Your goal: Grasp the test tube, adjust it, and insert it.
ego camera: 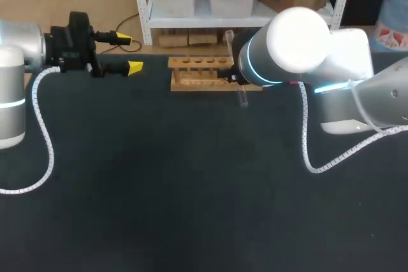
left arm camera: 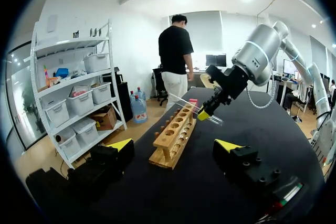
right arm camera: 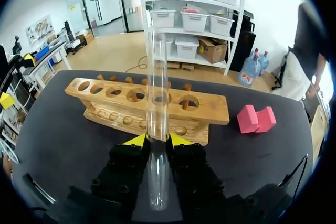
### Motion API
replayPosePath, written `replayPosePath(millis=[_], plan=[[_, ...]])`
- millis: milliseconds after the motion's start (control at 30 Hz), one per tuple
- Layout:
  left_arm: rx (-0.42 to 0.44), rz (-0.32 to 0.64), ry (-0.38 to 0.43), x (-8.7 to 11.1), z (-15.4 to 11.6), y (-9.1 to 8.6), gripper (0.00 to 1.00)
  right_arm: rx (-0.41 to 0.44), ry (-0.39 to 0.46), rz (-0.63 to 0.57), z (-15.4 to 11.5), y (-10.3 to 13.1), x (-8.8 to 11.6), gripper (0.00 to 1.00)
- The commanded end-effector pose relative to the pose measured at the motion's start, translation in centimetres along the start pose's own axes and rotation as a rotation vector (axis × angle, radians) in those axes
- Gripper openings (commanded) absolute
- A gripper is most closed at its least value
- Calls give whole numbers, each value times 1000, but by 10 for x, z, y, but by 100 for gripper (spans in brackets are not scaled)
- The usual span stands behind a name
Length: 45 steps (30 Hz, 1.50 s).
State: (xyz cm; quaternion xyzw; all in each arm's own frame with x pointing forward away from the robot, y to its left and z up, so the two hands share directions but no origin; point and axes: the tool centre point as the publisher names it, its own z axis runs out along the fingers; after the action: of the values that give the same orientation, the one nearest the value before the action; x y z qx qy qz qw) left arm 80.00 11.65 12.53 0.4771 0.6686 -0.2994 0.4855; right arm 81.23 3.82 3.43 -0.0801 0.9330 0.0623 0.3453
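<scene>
This looks like a robotics lab. A left arm (ego camera: 19, 81) and a right arm (ego camera: 306, 49), both grey-and-white machines, come in over a black-topped table (ego camera: 191, 189). On it stands a wooden rack (ego camera: 201, 73) of drilled holes, with a glass test tube (right arm camera: 156, 103) and a pink block (right arm camera: 255, 119) close by.

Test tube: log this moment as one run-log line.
right tool: shut on test tube | wooden rack: tube not inserted | left tool: open
</scene>
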Motion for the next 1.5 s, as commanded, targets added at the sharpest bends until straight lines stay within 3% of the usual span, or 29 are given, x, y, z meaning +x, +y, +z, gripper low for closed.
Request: replayPosePath(millis=[33, 900, 1500], plan=[[-4, 4, -7, 2, 0, -1, 100, -1, 17, -8, 6, -1, 0, 0], [-4, 4, -7, 2, 0, -1, 100, -3, 54, -11, 2, -4, 11, 0], [-4, 4, -7, 2, 0, -1, 100, 47, -38, 42, -62, -17, 15, 0]])
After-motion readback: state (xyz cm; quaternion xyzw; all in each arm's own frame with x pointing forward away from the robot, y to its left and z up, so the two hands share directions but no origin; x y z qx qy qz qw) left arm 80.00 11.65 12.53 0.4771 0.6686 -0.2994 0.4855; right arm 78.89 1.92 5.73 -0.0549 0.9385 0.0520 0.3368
